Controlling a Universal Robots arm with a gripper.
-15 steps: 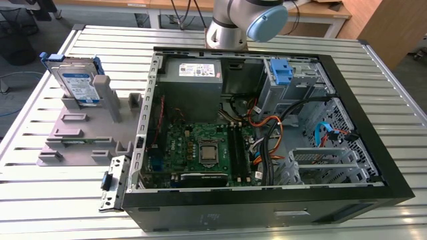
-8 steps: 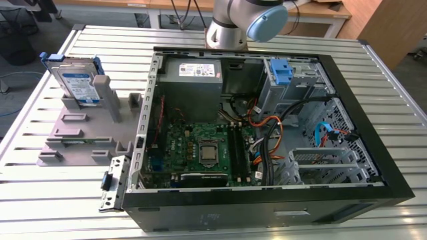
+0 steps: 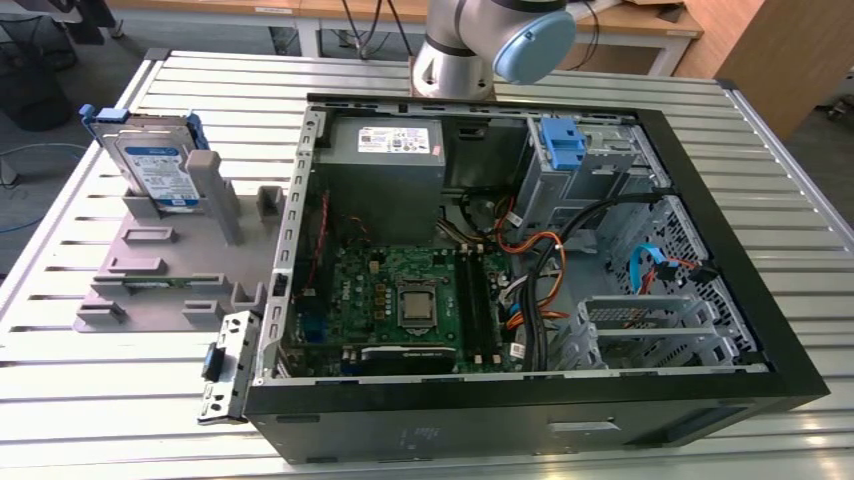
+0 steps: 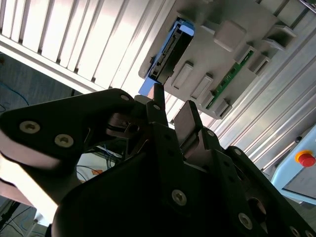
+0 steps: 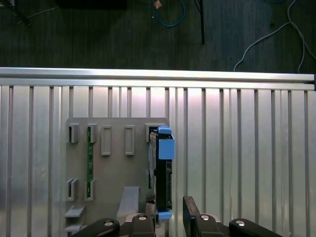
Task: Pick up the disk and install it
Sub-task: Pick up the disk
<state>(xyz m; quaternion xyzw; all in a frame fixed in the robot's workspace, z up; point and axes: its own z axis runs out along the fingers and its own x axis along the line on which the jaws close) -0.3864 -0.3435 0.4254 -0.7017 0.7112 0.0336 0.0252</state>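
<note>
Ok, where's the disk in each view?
Exterior view: disk upright in grey fixture, exterior view's left of the computer case.
First wrist view: disk edge-on at one side of the fixture.
Second wrist view: disk edge-on at one side of the fixture.
Shared landmark: the grey fixture.

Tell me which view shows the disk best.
Exterior view: the disk stands upright in the grey holder, label face and blue caddy visible. First wrist view shows the disk edge-on from above; second wrist view shows one end.
</note>
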